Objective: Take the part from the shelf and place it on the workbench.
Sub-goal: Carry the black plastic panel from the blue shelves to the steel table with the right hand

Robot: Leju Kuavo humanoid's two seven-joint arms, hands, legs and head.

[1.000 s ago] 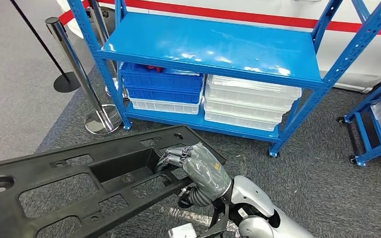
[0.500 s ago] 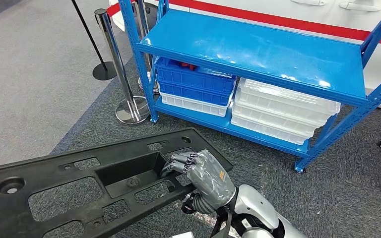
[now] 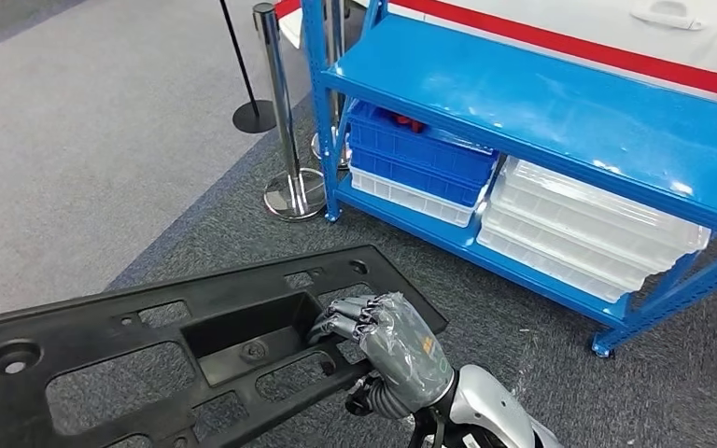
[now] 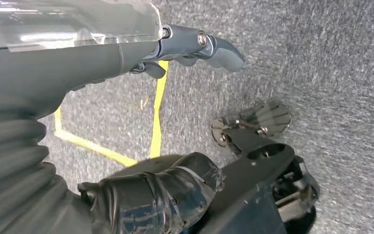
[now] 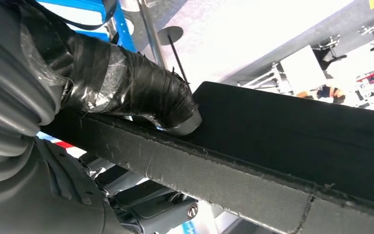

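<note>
The part (image 3: 159,350) is already off the shelf (image 3: 560,112) and carried in front of the robot, above the grey carpet (image 3: 84,159); what is left, as I judge it, is to bring it to the desk and set it down, and no desk can be made out with any certainty in these views. The right hand (image 3: 383,341) grasps the part near its right end, fingers curled over the rim of a central recess, and in the right wrist view its taped thumb (image 5: 141,97) presses against the part's dark flat face. The left hand (image 4: 141,195) does not touch the part; only carpet shows between its fingers and its taped thumb. The part is a long, flat, black plastic panel, tilted a little, with several rectangular cut-outs, a deeper central pocket with a round boss, and a round hole near its left end; its edge looks rough and matte. The shelf stands well apart from the part, with blue bins (image 3: 425,149) and white bins (image 3: 588,229) on its lower level, and a stanchion (image 3: 285,121) just beside its left post.
</note>
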